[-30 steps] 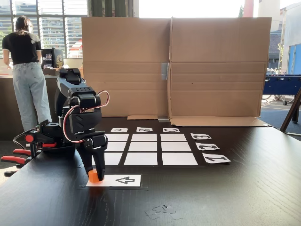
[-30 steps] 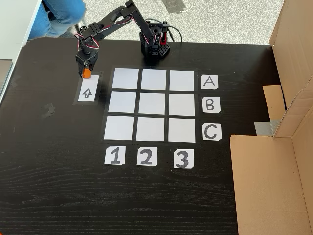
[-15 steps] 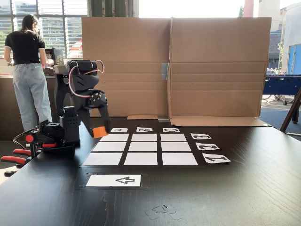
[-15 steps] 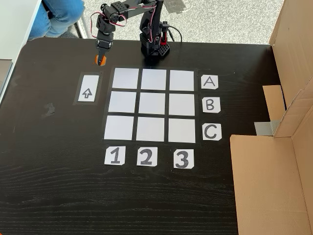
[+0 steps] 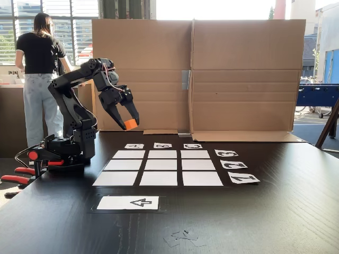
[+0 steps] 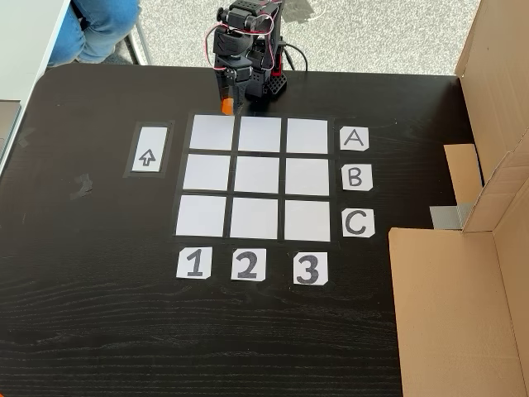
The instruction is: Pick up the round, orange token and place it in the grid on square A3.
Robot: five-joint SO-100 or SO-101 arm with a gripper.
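- While raised well above the table (image 5: 275,211), the gripper (image 5: 128,124) pinches the token (image 5: 131,124) near the far edge.
- Below, the grid (image 6: 259,177) and square A3 (image 6: 308,136) lie uncovered.

Arm raised, elbow bent, claw (image 5: 128,121) angled down, clamped on sth

Arrow card (image 6: 147,157), cardboard screen (image 5: 243,74), person (image 5: 37,79)
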